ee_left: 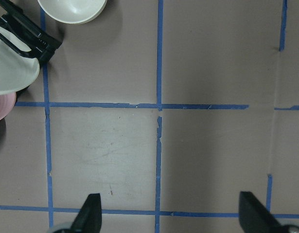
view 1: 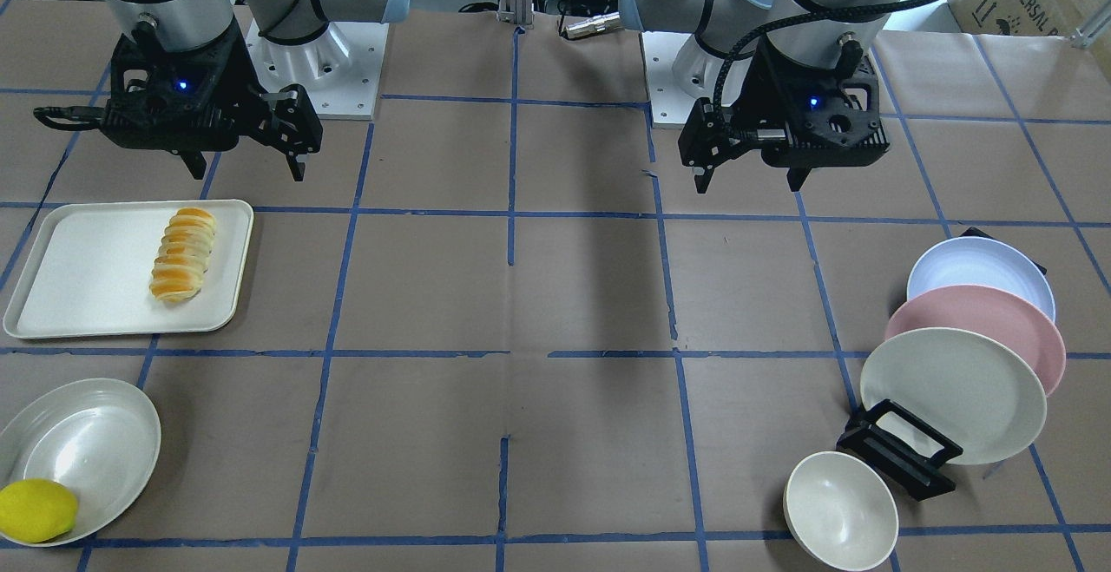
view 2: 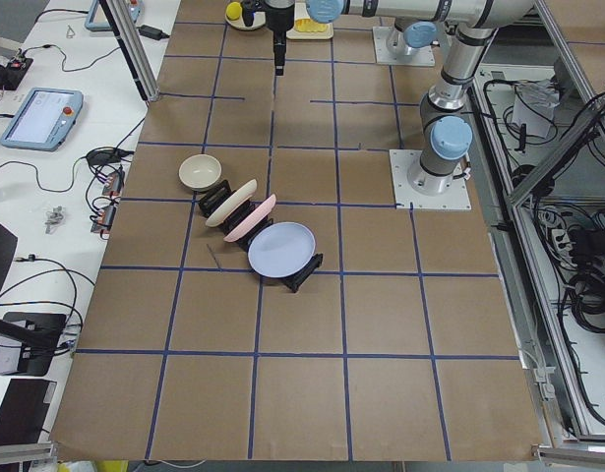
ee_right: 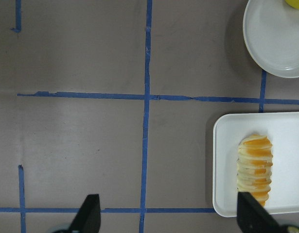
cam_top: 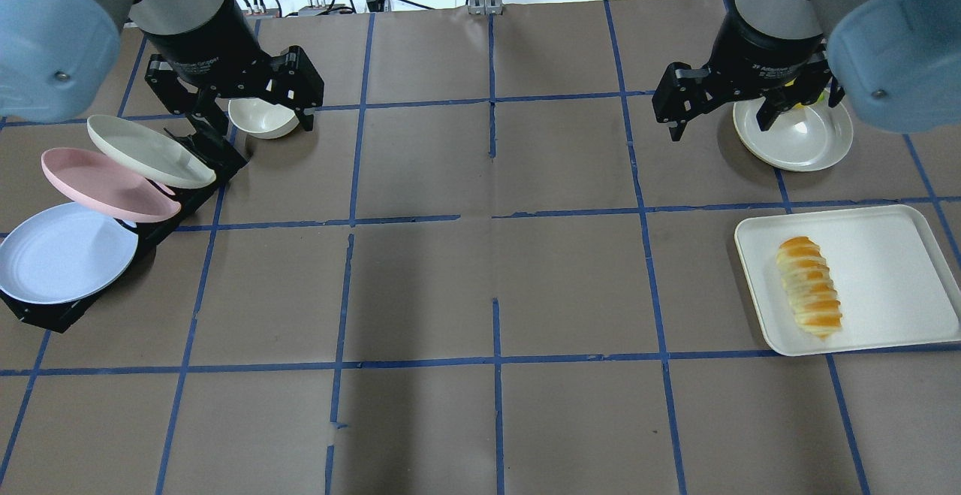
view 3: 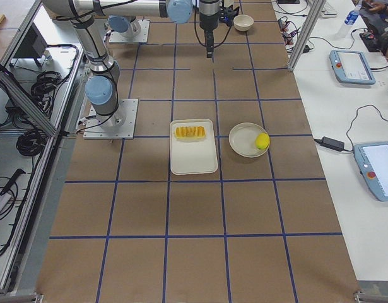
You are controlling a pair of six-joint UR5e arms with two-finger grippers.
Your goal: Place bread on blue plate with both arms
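Observation:
The bread (view 1: 182, 253) lies on a white tray (view 1: 78, 303) on the robot's right side; it also shows in the overhead view (cam_top: 809, 296) and the right wrist view (ee_right: 255, 168). The blue plate (cam_top: 56, 253) leans in a black rack on the robot's left side, nearest the robot (view 1: 976, 272). My right gripper (view 1: 246, 171) hangs open and empty above the table, beside the tray, toward the middle. My left gripper (view 1: 751, 180) hangs open and empty, well apart from the plates. Both wrist views show wide-spread fingertips (ee_left: 91, 216) (ee_right: 88, 216).
A pink plate (cam_top: 105, 183) and a cream plate (cam_top: 146, 151) lean in the same rack (view 1: 903, 450). A small cream bowl (view 1: 840, 511) sits beside the rack. A white plate (view 1: 82, 446) with a yellow lemon (view 1: 36, 511) lies past the tray.

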